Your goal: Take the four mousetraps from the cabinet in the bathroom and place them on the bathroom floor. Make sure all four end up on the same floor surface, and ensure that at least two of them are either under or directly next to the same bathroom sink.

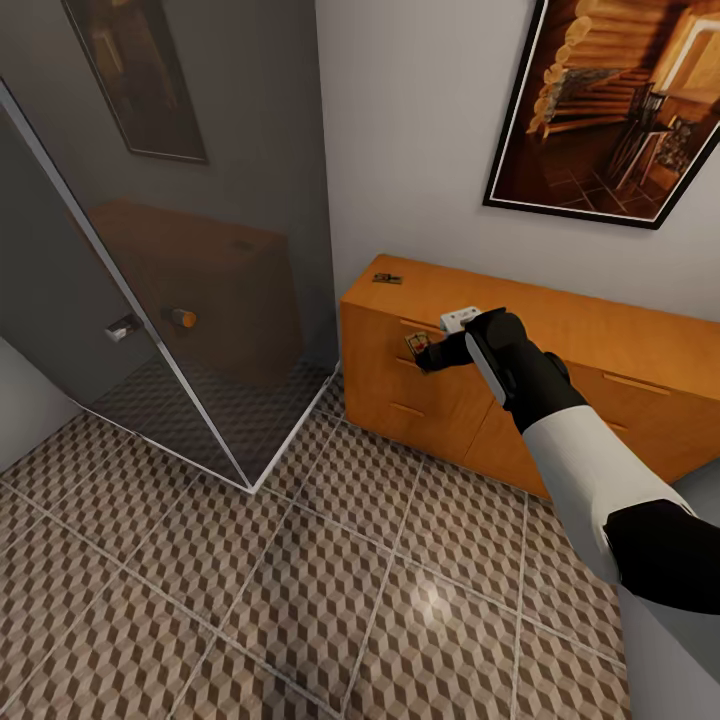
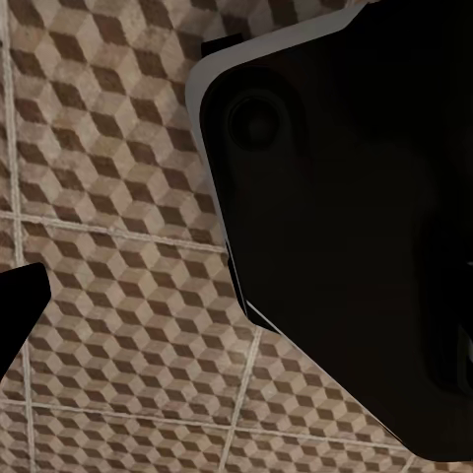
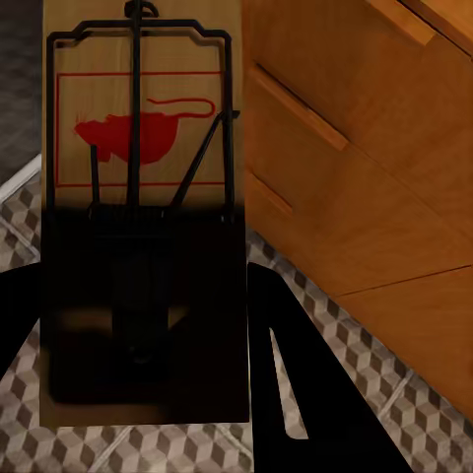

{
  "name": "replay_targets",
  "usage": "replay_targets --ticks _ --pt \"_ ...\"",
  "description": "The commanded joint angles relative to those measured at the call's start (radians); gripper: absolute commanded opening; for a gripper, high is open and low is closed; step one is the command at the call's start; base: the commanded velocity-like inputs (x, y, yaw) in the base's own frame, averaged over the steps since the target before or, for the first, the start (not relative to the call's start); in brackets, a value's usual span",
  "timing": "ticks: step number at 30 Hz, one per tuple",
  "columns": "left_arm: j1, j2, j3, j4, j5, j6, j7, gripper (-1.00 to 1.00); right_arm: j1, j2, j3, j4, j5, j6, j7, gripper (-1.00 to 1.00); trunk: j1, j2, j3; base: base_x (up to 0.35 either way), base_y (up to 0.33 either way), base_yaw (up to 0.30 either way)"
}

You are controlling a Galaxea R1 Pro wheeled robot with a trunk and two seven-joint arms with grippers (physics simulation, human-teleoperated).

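Trap (image 3: 143, 217) sits clamped between my right gripper's (image 1: 425, 352) fingers, just off the cabinet (image 1: 560, 330) front, above the floor (image 1: 300, 580). I lower slowly, keeping it flat. Left gripper: empty.

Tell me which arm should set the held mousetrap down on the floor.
The right. Its gripper is already shut on a mousetrap, held in front of the cabinet above the tiled floor. The left wrist view shows just floor tiles and part of the robot's own body, with nothing held.
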Motion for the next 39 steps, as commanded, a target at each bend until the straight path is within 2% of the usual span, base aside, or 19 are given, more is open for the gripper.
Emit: replay_targets --ticks 1,5,7,9,11,12,15,18,21,22,24,28,30,37,39 --pt "-0.001 -0.001 -0.008 0.003 0.008 -0.006 -0.003 1.0 0.001 -0.001 0.003 0.005 -0.002 0.004 0.002 -1.0 0.001 -0.002 -0.002 -0.002 0.001 0.0" --pt "-0.001 -0.001 -0.008 0.003 0.008 -0.006 -0.003 1.0 0.003 -0.001 0.003 0.059 -0.002 -0.01 0.003 -1.0 0.001 -0.002 -0.002 0.0 0.0 0.0" --pt "-0.001 -0.001 -0.008 0.003 0.008 -0.006 -0.003 1.0 0.004 -0.002 0.003 0.142 -0.002 -0.06 0.005 -1.0 0.001 -0.002 -0.002 0.0 0.0 0.0" --pt "-0.001 -0.001 -0.008 0.003 0.008 -0.006 -0.003 1.0 0.004 -0.002 0.003 0.226 -0.003 -0.132 0.006 -1.0 0.001 -0.002 -0.002 0.0 0.0 0.0" --pt "-0.001 -0.001 -0.008 0.003 0.008 -0.005 -0.003 1.0 0.004 -0.001 0.003 0.354 -0.004 -0.251 0.008 -1.0 0.001 -0.002 -0.002 0.0 0.0 0.0" --pt "-0.001 -0.001 -0.008 0.003 0.008 -0.005 -0.003 1.0 0.005 0.0 0.003 0.449 -0.005 -0.338 0.008 -1.0 0.001 -0.002 -0.002 0.0 0.0 0.0" --pt "-0.001 -0.002 -0.008 0.003 0.008 -0.004 -0.003 1.0 0.005 0.002 0.004 0.565 -0.006 -0.446 0.008 -1.0 0.001 -0.002 -0.002 0.0 0.0 0.0" --pt "-0.001 -0.002 -0.008 0.003 0.008 -0.004 -0.003 1.0 0.005 0.004 0.005 0.746 -0.008 -0.599 0.011 -1.0 0.001 -0.002 -0.002 0.0 0.0 0.0" --pt "-0.001 -0.002 -0.008 0.003 0.008 -0.004 -0.003 1.0 0.02 0.006 0.005 0.805 -0.008 -0.692 0.011 -1.0 0.001 -0.002 -0.002 0.0 0.0 0.0" --pt "-0.001 -0.002 -0.008 0.003 0.008 -0.005 -0.003 1.0 0.103 0.007 0.005 0.826 -0.008 -0.761 0.011 -1.0 0.001 -0.002 -0.002 0.0 0.0 0.0" --pt "-0.001 -0.002 -0.008 0.003 0.008 -0.005 -0.003 1.0 0.146 0.008 0.005 0.829 -0.008 -0.79 0.01 -1.0 0.001 -0.002 -0.002 0.0 0.0 0.0" --pt "-0.001 -0.002 -0.008 0.003 0.008 -0.006 -0.003 1.0 0.257 0.008 0.004 0.832 -0.009 -0.898 0.009 -1.0 0.001 -0.002 -0.002 0.0 0.0 0.0" --pt "-0.001 -0.002 -0.008 0.003 0.008 -0.006 -0.003 1.0 0.349 0.007 0.004 0.833 -0.008 -0.984 0.008 -1.0 0.001 -0.002 -0.002 0.0 0.0 0.0" --pt "-0.001 -0.002 -0.008 0.002 0.009 -0.004 -0.002 1.0 0.529 0.003 0.003 0.834 -0.008 -1.173 0.006 -1.0 0.001 -0.002 -0.002 0.0 0.0 0.0" --pt "-0.001 -0.002 -0.008 0.002 0.009 -0.004 0.0 1.0 0.598 0.003 0.003 0.834 -0.008 -1.24 0.003 -1.0 0.001 -0.002 -0.002 0.0 0.0 0.0"
